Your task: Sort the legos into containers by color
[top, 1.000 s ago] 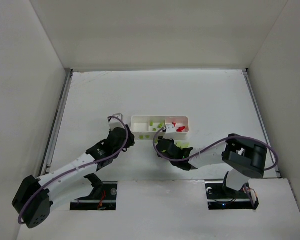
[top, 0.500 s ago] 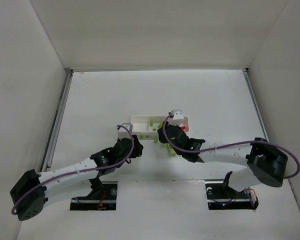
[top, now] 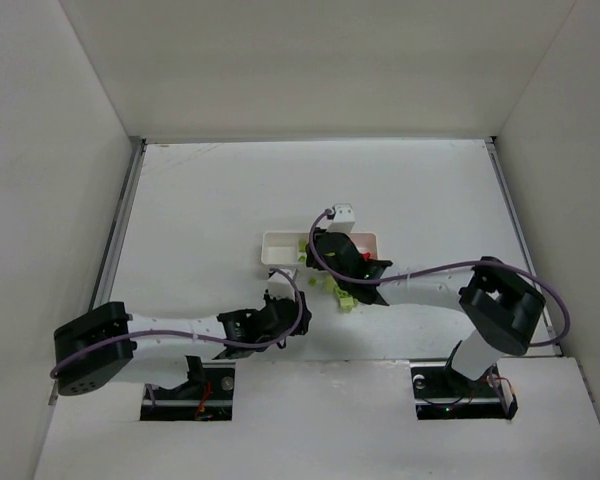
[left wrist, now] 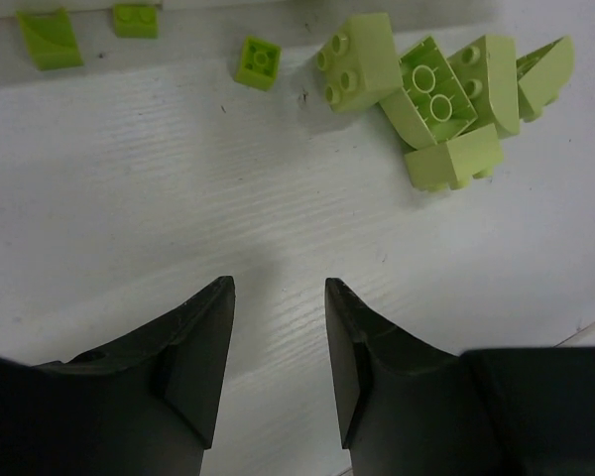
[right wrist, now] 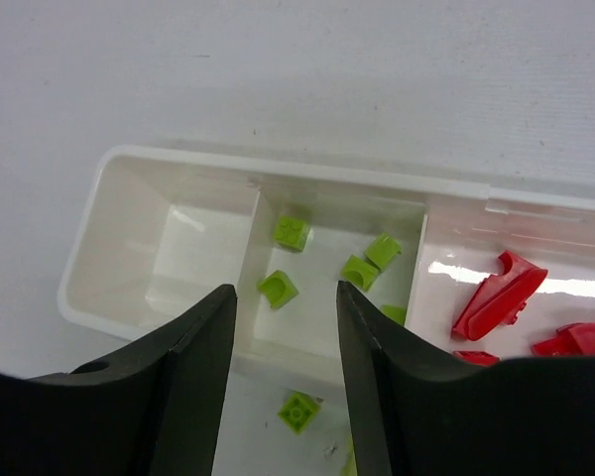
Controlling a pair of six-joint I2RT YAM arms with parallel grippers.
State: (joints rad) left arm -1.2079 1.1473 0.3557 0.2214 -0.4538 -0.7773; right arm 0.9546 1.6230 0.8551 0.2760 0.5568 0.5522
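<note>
Mid-sort. Right gripper [right wrist: 285, 293] spread, empty, over middle compartment [right wrist: 329, 228] of tray [right wrist: 307, 175]. Left gripper [left wrist: 278, 293] spread, empty, near loose green legos [left wrist: 438, 104] on table [left wrist: 178, 198]. Next: left descends, pinches 1.

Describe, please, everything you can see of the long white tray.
The tray is long, shallow, glossy white, seemingly plastic, split by thin dividers into three compartments. It lies flat on the white table. Left compartment: empty; middle: small lime green bricks; right: red pieces.
</note>
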